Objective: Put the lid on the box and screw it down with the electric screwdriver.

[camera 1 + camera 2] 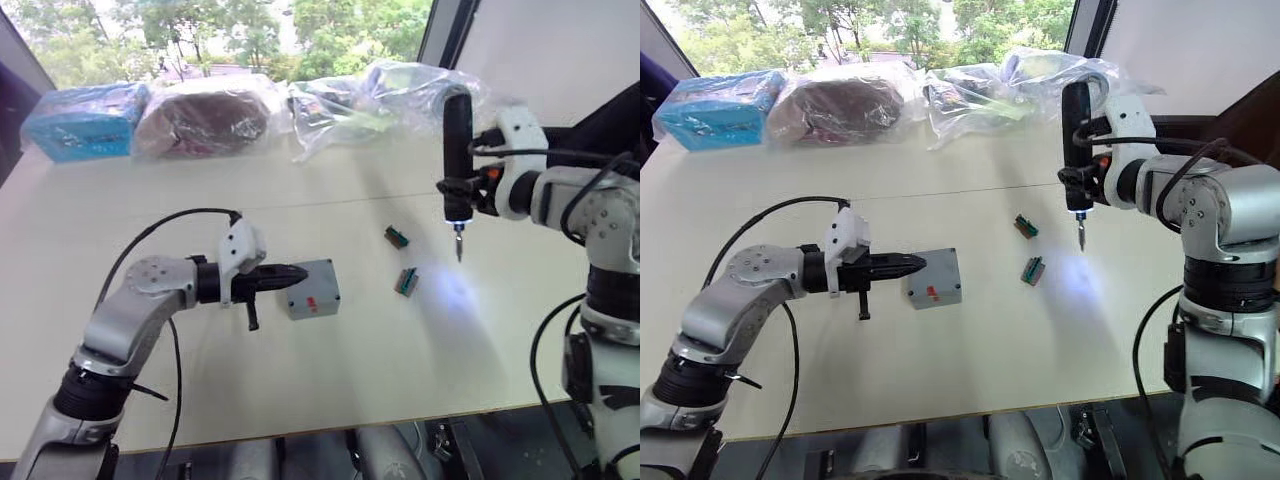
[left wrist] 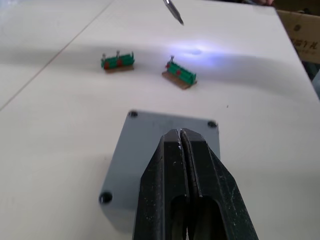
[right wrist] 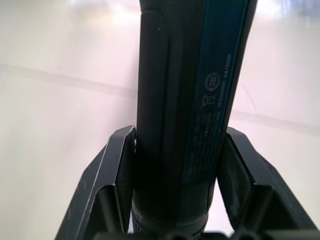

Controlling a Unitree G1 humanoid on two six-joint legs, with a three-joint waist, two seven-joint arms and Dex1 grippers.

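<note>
The grey box [image 1: 320, 303] sits mid-table, its side with a red mark facing me. The lid [image 2: 150, 145] lies on top of it, with dark screw holes at its corners. My left gripper [image 1: 300, 272] is shut, with nothing between its fingers. Its tips reach over the lid's left part; I cannot tell whether they touch it. My right gripper [image 1: 462, 185] is shut on the black electric screwdriver [image 1: 457, 140]. It holds the tool upright, well above the table and to the right of the box. The bit [image 2: 173, 11] points down, and its light falls on the table.
Two small green-brown pieces [image 1: 397, 237] [image 1: 406, 282] lie between the box and the lit patch. Plastic-wrapped packages [image 1: 205, 115] and a blue carton [image 1: 85, 122] line the table's far edge. The table's front edge [image 1: 300, 432] is close below the arms.
</note>
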